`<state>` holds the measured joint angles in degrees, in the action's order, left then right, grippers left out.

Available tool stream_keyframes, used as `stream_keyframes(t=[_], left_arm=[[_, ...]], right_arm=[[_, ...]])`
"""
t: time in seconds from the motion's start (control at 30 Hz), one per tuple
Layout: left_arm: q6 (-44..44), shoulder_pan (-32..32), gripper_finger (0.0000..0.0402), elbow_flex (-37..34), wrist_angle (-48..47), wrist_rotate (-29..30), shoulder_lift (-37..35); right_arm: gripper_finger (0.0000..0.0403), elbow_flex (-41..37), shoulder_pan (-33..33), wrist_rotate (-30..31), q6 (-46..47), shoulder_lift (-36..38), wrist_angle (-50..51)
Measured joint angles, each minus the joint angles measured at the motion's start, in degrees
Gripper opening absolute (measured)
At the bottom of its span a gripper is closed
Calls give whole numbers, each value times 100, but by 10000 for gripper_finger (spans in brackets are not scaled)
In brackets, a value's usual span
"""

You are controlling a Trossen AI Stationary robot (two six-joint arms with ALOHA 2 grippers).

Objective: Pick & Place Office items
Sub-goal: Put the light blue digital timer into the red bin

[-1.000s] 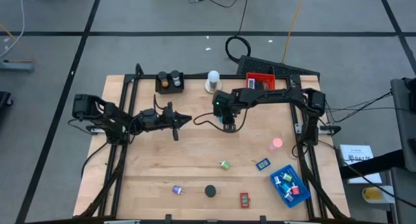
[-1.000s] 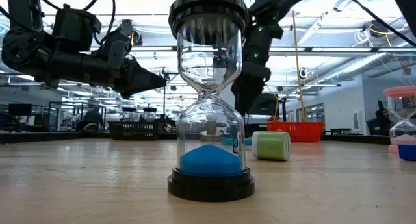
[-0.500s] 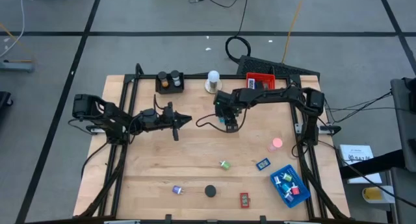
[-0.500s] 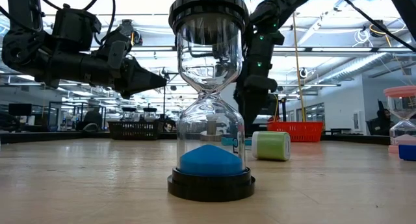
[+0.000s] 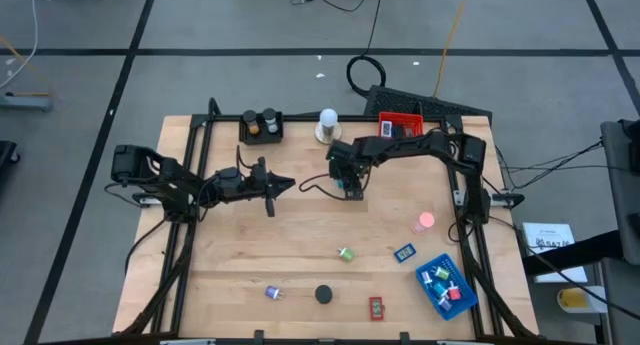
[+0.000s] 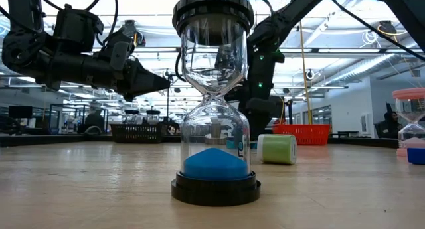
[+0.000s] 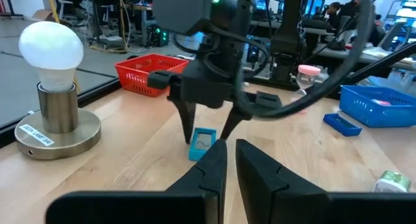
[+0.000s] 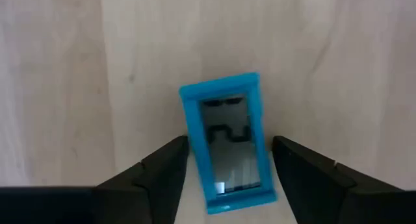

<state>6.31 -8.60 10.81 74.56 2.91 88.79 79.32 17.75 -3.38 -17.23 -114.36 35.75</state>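
Observation:
A flat blue rectangle lies on the wood in the table's far middle, also visible in the left wrist view. My right gripper points down over it, open, with one finger on each long side and a small gap to each. From the side, my right gripper stands astride it. In the high view my right gripper hides the rectangle. My left gripper hovers over the table's left half, shut, its tips aimed at the right one.
Loose items lie toward the near edge: a green roll, a pink cylinder, a blue rectangle, a red rectangle, a black-capped hourglass, a purple clip. A blue tray, red tray, black tray and white bulb lamp ring them.
My right gripper has come down toward the blue rectangle and shifted slightly toward the table's left and far edge. The rectangle has stayed where it lay.

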Motion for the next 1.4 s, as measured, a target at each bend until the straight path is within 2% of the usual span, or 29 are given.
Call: stream_keyframes(t=[0.3,0.47,0.6,0.67,0.8,0.93,1.17,1.4], left_arm=[[-2,0,40,0,-4,1,0],[-2,2,40,0,-4,3,0],[1,2,40,0,-4,2,0],[0,2,40,0,-4,3,0],[-1,2,40,0,-4,5,0],[1,2,40,0,-4,9,0],[1,0,40,0,-4,7,0],[4,0,40,0,-4,7,0]], right_arm=[[149,1,23,13,445,-1,69],[149,-28,42,31,907,267,303],[159,-21,214,91,1369,873,598],[156,-19,368,311,1615,1204,821],[147,-21,917,766,2271,1855,1213],[155,-16,1783,822,2612,2226,1466],[153,-190,3296,835,2908,2176,1361],[157,-1025,3875,646,3197,2174,973]])
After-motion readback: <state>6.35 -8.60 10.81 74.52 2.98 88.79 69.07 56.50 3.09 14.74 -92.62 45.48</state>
